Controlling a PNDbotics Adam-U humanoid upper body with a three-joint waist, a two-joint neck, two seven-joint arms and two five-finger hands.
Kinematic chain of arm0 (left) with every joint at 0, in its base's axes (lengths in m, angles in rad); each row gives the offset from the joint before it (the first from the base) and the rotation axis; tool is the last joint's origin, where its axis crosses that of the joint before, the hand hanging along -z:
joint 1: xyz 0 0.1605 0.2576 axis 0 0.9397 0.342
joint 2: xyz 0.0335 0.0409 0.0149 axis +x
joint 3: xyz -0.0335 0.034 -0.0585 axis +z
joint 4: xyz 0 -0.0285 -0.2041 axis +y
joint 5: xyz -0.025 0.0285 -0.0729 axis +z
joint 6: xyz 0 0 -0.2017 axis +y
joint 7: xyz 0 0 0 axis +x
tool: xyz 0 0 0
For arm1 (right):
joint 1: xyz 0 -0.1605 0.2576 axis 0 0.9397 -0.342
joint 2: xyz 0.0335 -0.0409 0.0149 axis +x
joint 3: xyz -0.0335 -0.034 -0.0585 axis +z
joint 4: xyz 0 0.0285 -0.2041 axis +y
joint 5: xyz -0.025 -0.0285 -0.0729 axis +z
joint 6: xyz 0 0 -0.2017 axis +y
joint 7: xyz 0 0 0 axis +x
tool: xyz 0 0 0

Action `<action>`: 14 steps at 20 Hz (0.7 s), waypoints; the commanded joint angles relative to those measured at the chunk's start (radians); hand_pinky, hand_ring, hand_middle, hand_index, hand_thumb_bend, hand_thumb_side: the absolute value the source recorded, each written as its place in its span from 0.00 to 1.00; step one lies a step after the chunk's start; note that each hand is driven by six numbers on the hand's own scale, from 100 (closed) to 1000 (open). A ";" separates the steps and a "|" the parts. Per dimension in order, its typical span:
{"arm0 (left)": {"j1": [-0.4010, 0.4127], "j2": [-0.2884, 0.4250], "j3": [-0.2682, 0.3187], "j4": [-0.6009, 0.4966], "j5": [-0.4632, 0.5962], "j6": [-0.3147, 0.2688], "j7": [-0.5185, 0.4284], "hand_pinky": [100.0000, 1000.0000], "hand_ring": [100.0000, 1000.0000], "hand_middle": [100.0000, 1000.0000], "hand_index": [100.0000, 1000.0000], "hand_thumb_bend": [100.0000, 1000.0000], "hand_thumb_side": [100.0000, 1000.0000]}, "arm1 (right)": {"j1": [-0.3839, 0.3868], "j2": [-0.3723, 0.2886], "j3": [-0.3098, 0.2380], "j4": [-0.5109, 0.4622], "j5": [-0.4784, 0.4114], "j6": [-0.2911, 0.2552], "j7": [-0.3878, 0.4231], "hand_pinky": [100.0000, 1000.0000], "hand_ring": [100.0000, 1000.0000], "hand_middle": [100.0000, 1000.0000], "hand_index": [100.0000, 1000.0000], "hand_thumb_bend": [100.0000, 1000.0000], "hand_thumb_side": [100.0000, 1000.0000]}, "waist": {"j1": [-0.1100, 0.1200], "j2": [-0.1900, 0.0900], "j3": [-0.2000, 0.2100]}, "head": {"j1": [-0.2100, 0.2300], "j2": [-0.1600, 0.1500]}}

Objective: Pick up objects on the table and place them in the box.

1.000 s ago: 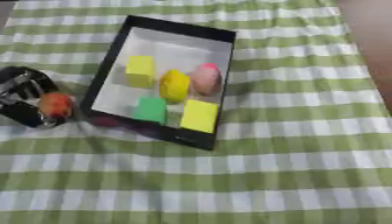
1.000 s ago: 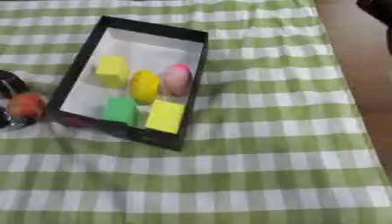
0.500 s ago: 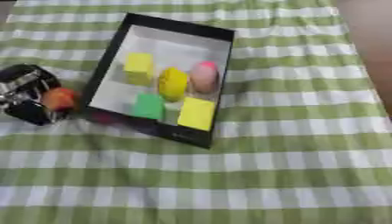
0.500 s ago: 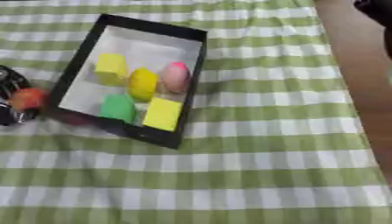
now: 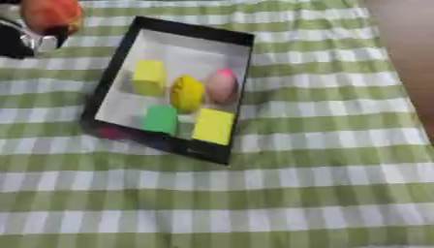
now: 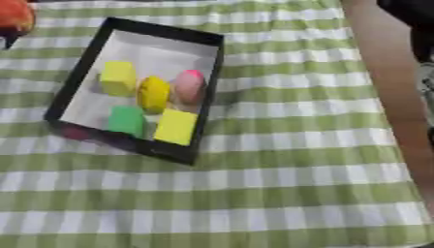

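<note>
A round orange-red object (image 5: 51, 14) is at the top left corner, with my left hand (image 5: 23, 42) curled round it, left of and beyond the box. The black box (image 5: 193, 33) with a white floor lies askew on the cloth. It holds a yellow cube (image 5: 148, 77), a yellow oval (image 5: 186, 93), a pink egg shape (image 5: 221, 85), a green block (image 5: 159, 119) and a flat yellow block (image 5: 213, 126). A dark shape (image 6: 412, 13), seemingly my right arm, shows at the top right edge, off the table.
A green and white checked cloth (image 5: 280, 193) covers the table. A small dark pink patch shows on the box's outer side, by its near left corner. The table's right edge (image 6: 381, 97) borders a brown floor.
My left hand has carried the orange-red object from beside the box's near left corner toward the far left corner of the view. The box and its contents have stayed put.
</note>
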 commanded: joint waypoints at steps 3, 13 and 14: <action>-0.147 -0.168 -0.075 0.195 -0.114 -0.084 -0.032 0.64 0.58 0.54 0.58 0.27 0.00 | -0.028 -0.046 -0.004 -0.018 -0.009 -0.002 0.005 0.91 0.77 0.64 0.75 0.37 0.19 | 0.001 -0.044 0.000 | 0.000 -0.003; -0.179 -0.371 -0.111 0.547 -0.310 -0.270 0.001 0.65 0.59 0.57 0.61 0.34 0.00 | -0.046 -0.039 0.005 -0.018 -0.010 0.003 0.013 0.91 0.77 0.64 0.75 0.37 0.19 | -0.003 -0.034 -0.018 | 0.003 -0.003; -0.176 -0.383 -0.107 0.572 -0.325 -0.282 0.005 0.65 0.59 0.57 0.62 0.34 0.00 | -0.046 -0.038 0.006 -0.018 -0.010 0.004 0.014 0.91 0.77 0.64 0.75 0.37 0.19 | -0.004 -0.033 -0.019 | 0.003 -0.003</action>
